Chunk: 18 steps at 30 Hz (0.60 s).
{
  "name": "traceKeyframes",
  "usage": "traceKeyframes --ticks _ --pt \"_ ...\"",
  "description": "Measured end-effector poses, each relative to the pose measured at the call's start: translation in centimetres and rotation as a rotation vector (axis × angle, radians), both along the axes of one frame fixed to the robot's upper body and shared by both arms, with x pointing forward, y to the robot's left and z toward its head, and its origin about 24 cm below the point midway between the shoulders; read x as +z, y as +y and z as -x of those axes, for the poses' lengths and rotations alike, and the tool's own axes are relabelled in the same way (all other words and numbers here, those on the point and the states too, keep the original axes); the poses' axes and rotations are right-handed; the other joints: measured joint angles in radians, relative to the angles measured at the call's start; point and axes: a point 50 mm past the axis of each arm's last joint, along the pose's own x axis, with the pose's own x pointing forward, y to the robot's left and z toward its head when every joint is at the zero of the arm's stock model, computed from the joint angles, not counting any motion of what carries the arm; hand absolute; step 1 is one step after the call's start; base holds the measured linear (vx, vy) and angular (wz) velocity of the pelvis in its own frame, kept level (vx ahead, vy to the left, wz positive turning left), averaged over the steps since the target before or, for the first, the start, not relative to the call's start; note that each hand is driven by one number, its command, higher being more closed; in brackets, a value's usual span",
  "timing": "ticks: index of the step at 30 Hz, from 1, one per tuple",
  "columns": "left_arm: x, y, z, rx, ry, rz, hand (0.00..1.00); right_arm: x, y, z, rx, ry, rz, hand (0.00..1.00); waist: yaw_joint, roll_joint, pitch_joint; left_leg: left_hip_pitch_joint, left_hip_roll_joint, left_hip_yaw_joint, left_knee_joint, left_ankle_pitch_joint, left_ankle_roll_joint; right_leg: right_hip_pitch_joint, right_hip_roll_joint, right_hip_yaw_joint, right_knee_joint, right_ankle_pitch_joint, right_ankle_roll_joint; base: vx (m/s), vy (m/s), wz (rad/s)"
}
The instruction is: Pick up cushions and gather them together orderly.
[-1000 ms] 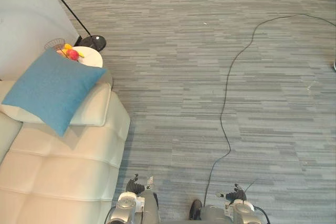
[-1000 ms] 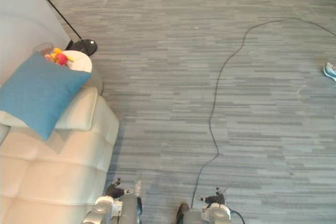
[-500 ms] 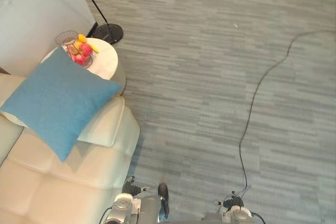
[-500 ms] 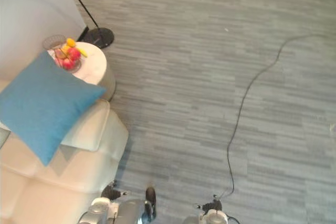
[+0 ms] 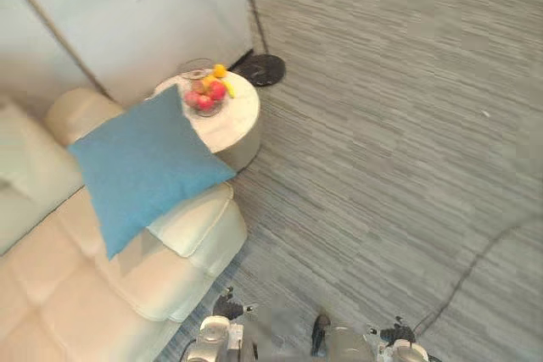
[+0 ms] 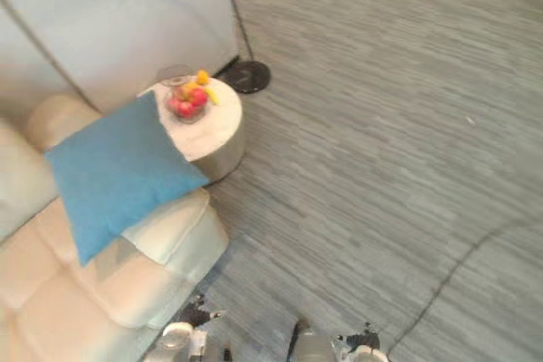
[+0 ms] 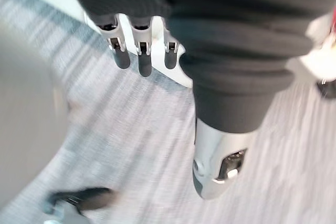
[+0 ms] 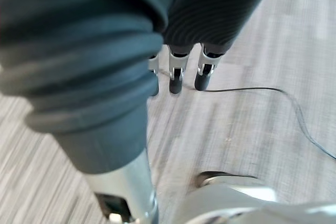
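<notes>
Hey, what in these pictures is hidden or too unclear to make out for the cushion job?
Sofa: cut off by the eye views' left and bottom edges, so any further cushions there cannot be told.
Side table: partly hidden behind the blue cushion's corner.
Fruit in the bowl: too small to name.
Lamp: its pole is cut off by the top edge.

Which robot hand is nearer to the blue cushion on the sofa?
Left. The left robot hand hangs by the edge of the sofa, on the side of the blue cushion. The right robot hand hangs over the carpet, farther from it.
</notes>
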Motion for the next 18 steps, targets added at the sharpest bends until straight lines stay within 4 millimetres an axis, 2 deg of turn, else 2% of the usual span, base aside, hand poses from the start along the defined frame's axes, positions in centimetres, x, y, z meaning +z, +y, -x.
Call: traceKeyframes --ticks 1,2,6,7,9,11,13,14,15,16,17,18 --pt "0.0 0.0 0.0 -0.004 0.002 0.0 0.0 0.0 0.0 0.0 0.001 -0.003 0.001 0.0 0.004 0.006 -0.004 -0.009 0.007 0.039 -0.009 0.017 0.015 0.015 -0.003 -0.023 -0.003 -0.009 0.013 0.12 -0.07 1.07" --pt "-0.1 0.0 0.1 -0.012 0.006 -0.004 0.0 0.1 -0.4 0.0 0.0 -0.004 0.01 0.0 0.007 0.008 -0.014 -0.007 -0.003 0.077 -0.048 0.021 0.016 0.025 -0.018 -0.054 -0.013 -0.014 0.021 0.09 -0.029 1.14" --pt "-0.1 0.8 0.0 -0.063 0.008 -0.04 0.0 0.4 -0.8 -0.6 -0.008 -0.038 -0.001 0.0 0.013 0.008 -0.022 -0.005 -0.061 0.141 -0.208 0.062 0.001 0.042 -0.059 -0.169 -0.073 -0.006 0.048 0.05 0.047 1.14" --pt "0.0 1.3 -0.2 -0.086 0.007 -0.055 0.0 0.3 -0.6 -0.5 -0.012 -0.034 -0.006 0.0 0.014 -0.003 -0.021 -0.004 -0.069 0.176 -0.233 0.077 -0.002 0.077 -0.057 -0.207 -0.122 0.016 0.056 0.03 0.05 0.91" --pt "-0.1 1.8 0.1 -0.099 0.018 -0.075 0.0 0.1 -0.3 -0.3 -0.013 -0.029 -0.016 0.0 0.015 -0.009 -0.022 0.017 -0.075 0.193 -0.263 0.078 -0.002 0.105 -0.047 -0.215 -0.155 0.036 0.061 0.03 0.051 0.36" --pt "-0.4 2.2 0.7 -0.099 0.041 -0.081 0.0 -0.2 0.3 0.2 -0.01 -0.001 -0.037 0.0 0.014 -0.022 -0.033 0.054 -0.109 0.185 -0.34 0.087 0.013 0.115 -0.053 -0.213 -0.169 0.049 0.07 0.03 0.09 0.06" --pt "-0.6 2.2 0.9 -0.1 0.054 -0.08 0.0 -0.6 0.3 1.0 -0.012 0.034 -0.045 0.0 0.005 -0.024 -0.034 0.091 -0.144 0.173 -0.415 0.092 0.027 0.093 -0.096 -0.217 -0.07 0.024 0.104 -0.01 0.125 0.21" --pt "-0.8 2.0 1.3 -0.1 0.071 -0.075 0.0 -0.5 0.1 1.0 -0.011 0.034 -0.041 0.0 -0.009 -0.023 -0.035 0.131 -0.167 0.161 -0.477 0.076 0.055 0.028 -0.158 -0.188 0.129 0.006 0.119 -0.04 0.163 0.41" --pt "-0.8 2.4 1.4 -0.105 0.075 -0.085 0.0 -0.5 -0.1 1.0 -0.009 0.034 -0.038 0.0 -0.02 -0.036 -0.03 0.166 -0.192 0.138 -0.5 0.074 0.061 -0.034 -0.22 -0.135 0.315 0.014 0.094 -0.03 0.183 0.46" --pt "-0.8 2.5 1.4 -0.107 0.077 -0.09 0.0 -0.5 0.0 1.1 -0.008 0.034 -0.04 0.0 -0.025 -0.046 -0.029 0.176 -0.201 0.131 -0.505 0.076 0.065 -0.056 -0.234 -0.107 0.372 0.012 0.081 0.06 0.082 0.53" --pt "-0.8 3.2 1.5 -0.104 0.082 -0.108 0.0 -0.7 0.7 1.2 0.0 0.037 -0.056 0.0 -0.029 -0.072 -0.034 0.197 -0.217 0.112 -0.505 0.072 0.073 -0.11 -0.24 -0.021 0.466 -0.019 0.072 0.09 0.022 0.47" --pt "-0.8 3.8 1.6 -0.102 0.084 -0.122 0.0 -0.7 1.1 1.1 0.023 0.041 -0.06 0.0 -0.03 -0.086 -0.035 0.203 -0.219 0.099 -0.505 0.07 0.076 -0.125 -0.218 0.019 0.472 -0.05 0.075 0.09 -0.009 0.5"
